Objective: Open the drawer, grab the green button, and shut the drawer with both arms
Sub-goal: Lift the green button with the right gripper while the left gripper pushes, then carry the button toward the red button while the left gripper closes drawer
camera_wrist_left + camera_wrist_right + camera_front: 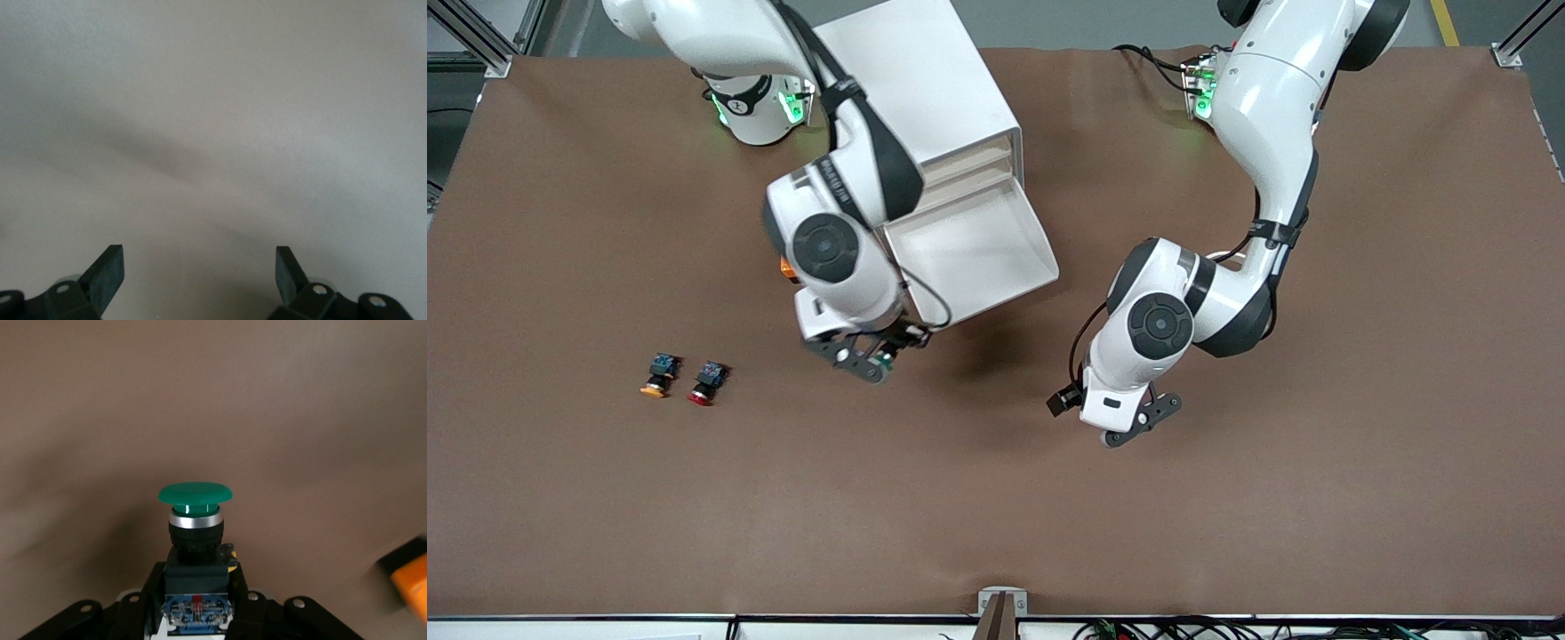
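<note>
button (195, 513) | clamped between right gripper (879, 360) fingers | left gripper (200, 273) fingers apart

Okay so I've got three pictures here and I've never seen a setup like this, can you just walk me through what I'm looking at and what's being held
The big picture looks down on a brown table with two white robot arms. The right gripper, over the table by the white cabinet, is shut on a green-capped push button; one small picture comes from that arm's wrist. The cabinet's drawer stands pulled out. The left gripper hangs open over bare table, holding nothing; the other small picture is its wrist camera. On the table toward the right arm's end lie an orange-capped button and a red-capped button.
</note>
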Tool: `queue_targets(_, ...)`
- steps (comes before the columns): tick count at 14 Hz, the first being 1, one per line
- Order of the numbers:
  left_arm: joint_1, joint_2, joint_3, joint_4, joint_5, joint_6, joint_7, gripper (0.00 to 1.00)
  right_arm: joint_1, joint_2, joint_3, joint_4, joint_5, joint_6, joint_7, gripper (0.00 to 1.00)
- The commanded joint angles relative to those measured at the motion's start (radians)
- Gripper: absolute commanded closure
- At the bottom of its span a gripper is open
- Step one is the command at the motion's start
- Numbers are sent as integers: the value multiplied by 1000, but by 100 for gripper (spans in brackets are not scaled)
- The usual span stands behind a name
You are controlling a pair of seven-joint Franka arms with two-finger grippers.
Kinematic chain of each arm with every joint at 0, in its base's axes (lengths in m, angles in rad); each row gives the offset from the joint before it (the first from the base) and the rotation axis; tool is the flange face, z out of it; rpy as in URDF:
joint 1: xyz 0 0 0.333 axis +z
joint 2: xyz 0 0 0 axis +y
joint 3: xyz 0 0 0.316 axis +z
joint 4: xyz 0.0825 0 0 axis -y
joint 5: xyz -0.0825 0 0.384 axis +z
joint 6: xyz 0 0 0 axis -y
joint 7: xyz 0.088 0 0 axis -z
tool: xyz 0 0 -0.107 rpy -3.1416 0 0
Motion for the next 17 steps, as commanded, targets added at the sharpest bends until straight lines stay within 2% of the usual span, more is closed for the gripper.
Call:
queue_targets(1,-39,-23,0,-36,13,-5,-8,0,-76,-43,20,-68,-50,3,-135,100)
queue_targets(3,-63,-23,0,-59,22,-5,-8,0,-123,-41,20,-98,-87,20,-211,100)
queue_targets(6,-80,-23,-40,-84,21,-6,-8,0,-175,-46,20,-229,-114,179,-281,100)
queue_targets(10,-148,-17,-38,-105,27,-5,-14,0,-254,-46,20,-380,-114,391,-344,100)
queue_targets(13,-200,-12,-38,-122,78,-5,-15,0,-298,-43,20,-433,-114,445,-343,100)
queue_targets(17,-238,-11,-43,-133,76,-5,-15,0,-329,-35,20,-474,-114,528,-340,100)
